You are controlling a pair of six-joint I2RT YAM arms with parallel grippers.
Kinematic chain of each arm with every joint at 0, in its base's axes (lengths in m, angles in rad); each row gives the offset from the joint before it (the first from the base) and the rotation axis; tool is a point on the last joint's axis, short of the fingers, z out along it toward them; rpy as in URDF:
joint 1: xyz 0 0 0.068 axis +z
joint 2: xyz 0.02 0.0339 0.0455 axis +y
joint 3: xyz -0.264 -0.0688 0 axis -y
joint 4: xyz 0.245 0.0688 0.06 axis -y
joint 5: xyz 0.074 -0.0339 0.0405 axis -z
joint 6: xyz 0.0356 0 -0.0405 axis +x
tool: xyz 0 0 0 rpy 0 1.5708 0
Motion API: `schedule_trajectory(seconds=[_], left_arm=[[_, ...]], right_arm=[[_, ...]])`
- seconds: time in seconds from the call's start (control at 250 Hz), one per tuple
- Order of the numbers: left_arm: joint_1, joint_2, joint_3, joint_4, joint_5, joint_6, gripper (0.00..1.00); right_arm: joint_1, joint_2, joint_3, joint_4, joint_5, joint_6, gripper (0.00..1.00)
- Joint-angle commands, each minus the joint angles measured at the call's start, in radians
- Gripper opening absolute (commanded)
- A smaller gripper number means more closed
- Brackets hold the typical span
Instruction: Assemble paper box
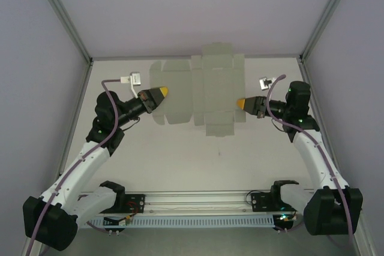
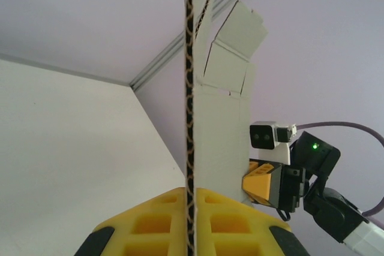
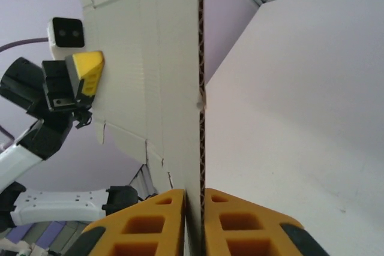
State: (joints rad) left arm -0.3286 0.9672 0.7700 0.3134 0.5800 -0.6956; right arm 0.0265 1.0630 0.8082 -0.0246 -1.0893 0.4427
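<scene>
The paper box (image 1: 201, 91) is a flat grey die-cut cardboard sheet with flaps and creases, held level above the white table between the two arms. My left gripper (image 1: 162, 93) is shut on the sheet's left edge; in the left wrist view the corrugated edge (image 2: 191, 88) runs straight up from between my yellow fingers (image 2: 225, 220). My right gripper (image 1: 241, 104) is closing on the right edge; in the right wrist view the sheet (image 3: 168, 76) rises from between the yellow fingers (image 3: 156, 220). Each wrist view shows the opposite gripper across the sheet.
Grey walls with aluminium posts enclose the white table (image 1: 198, 160). A metal rail (image 1: 198, 208) joins the arm bases at the near edge. Small white wrist cameras (image 1: 135, 78) (image 1: 264, 82) stick out above each gripper.
</scene>
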Motion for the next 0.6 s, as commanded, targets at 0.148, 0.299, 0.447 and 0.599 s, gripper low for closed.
schedule_trajectory(seconds=[0.148,0.299,0.447,0.599], left_arm=[[0.006,-0.03,-0.022,-0.109,-0.097,0.039,0.32],[0.005,-0.071,-0.023,-0.362,-0.292,0.136,1.0],[0.004,-0.092,0.001,-0.621,-0.503,0.186,1.0],[0.005,-0.092,0.008,-0.685,-0.492,0.217,1.0]], right_arm=[[0.0,0.021,0.017,-0.01,-0.043,-0.041,0.0],[0.02,0.091,0.032,-0.127,0.013,-0.143,0.0],[0.06,0.197,0.02,-0.21,0.079,-0.238,0.0],[0.136,0.306,0.05,-0.272,0.263,-0.379,0.0]])
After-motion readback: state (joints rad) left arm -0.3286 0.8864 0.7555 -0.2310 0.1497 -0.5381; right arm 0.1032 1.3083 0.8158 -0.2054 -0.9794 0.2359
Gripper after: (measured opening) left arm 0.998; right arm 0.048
